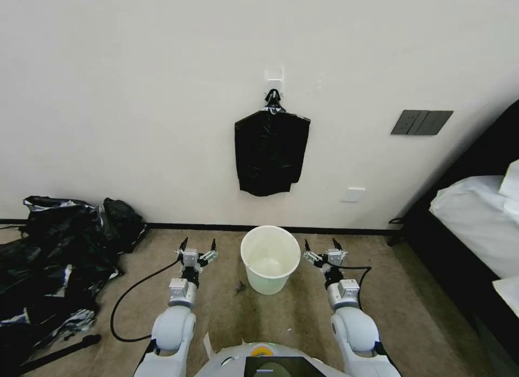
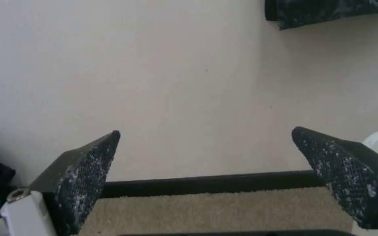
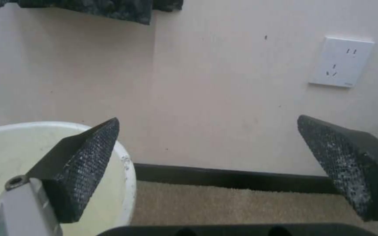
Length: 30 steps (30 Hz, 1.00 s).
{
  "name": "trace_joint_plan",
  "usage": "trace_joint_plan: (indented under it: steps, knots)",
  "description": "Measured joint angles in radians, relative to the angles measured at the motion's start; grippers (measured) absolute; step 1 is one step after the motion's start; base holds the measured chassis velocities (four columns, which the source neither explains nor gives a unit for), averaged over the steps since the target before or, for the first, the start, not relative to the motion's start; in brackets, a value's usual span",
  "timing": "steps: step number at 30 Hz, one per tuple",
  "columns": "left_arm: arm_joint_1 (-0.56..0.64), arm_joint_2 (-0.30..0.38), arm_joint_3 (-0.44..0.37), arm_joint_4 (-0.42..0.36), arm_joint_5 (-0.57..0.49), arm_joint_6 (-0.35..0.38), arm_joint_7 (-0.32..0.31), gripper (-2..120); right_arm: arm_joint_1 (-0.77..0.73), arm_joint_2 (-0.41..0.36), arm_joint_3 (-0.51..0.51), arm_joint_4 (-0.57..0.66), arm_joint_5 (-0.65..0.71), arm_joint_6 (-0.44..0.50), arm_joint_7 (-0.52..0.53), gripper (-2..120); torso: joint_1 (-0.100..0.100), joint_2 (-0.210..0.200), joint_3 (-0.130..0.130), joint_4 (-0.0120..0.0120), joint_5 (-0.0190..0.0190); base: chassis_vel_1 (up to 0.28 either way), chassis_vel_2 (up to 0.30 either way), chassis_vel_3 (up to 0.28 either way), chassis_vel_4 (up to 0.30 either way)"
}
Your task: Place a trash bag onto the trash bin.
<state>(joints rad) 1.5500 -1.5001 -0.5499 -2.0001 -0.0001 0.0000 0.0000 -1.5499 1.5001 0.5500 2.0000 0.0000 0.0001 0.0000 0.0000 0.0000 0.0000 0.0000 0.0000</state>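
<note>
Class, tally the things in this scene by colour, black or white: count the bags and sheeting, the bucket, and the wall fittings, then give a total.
Black: 3 (hanging trash bag, heap of sheeting, wall panel)
White: 3 (trash bin, wall socket, wall hook)
Total: 6

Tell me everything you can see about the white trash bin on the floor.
The trash bin is a small round cream-white bucket, plastic by its look, tapering toward its base, with a smooth rim and no handle. It stands upright and empty on the beige carpet near the wall, below a black bag hanging from a hook. No liner is on it. Nothing touches it; the open left gripper and right gripper flank it.
</note>
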Motion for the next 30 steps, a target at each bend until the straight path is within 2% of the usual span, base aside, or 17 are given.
trace_joint_plan:
  steps: [30]
  knots:
    - [0.000,0.000,0.000,0.000,0.000,0.000,0.000,100,0.000,0.000,0.000,0.000,0.000,0.000,0.000,100,0.000,0.000,0.000,0.0000,0.0000,0.000,0.000,0.000,0.000]
